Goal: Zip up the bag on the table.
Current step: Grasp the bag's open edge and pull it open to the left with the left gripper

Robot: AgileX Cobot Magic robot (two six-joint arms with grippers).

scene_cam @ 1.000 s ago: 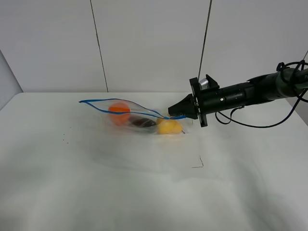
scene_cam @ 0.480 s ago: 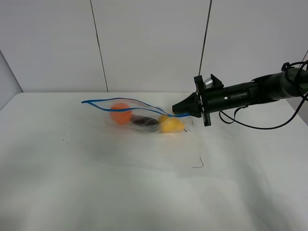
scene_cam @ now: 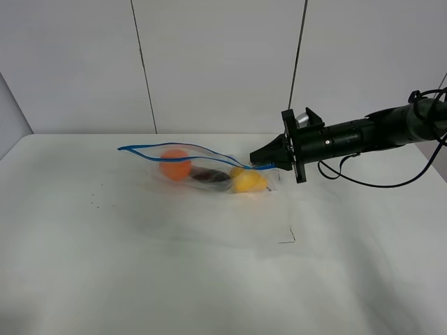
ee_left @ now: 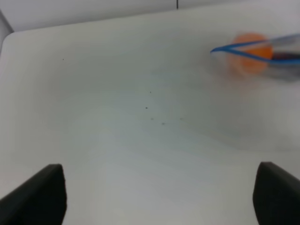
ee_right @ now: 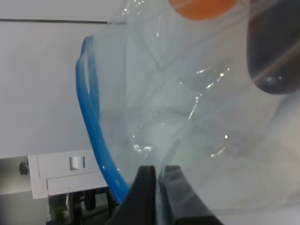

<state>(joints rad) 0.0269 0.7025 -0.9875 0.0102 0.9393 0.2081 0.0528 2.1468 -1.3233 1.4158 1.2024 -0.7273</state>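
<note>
High view: the bag point(scene_cam: 207, 165) lies far-centre on the white counter point(scene_cam: 209, 279), holding an orange fruit point(scene_cam: 174, 163), a dark purple fruit point(scene_cam: 209, 176) and a yellow fruit point(scene_cam: 247, 182). The right claw point(scene_cam: 260, 165) pinches its 3 o'clock end.

Left wrist view: the left claw point(ee_left: 159, 190) is spread wide over bare counter, and the blue zip strip point(ee_left: 234, 47) shows parted halves.

Right wrist view: the fingers point(ee_right: 145, 197) are clenched on clear film beside the strip.

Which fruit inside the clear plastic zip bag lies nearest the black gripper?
The yellow fruit; the dark purple one sits midway, the orange one farthest.
</note>
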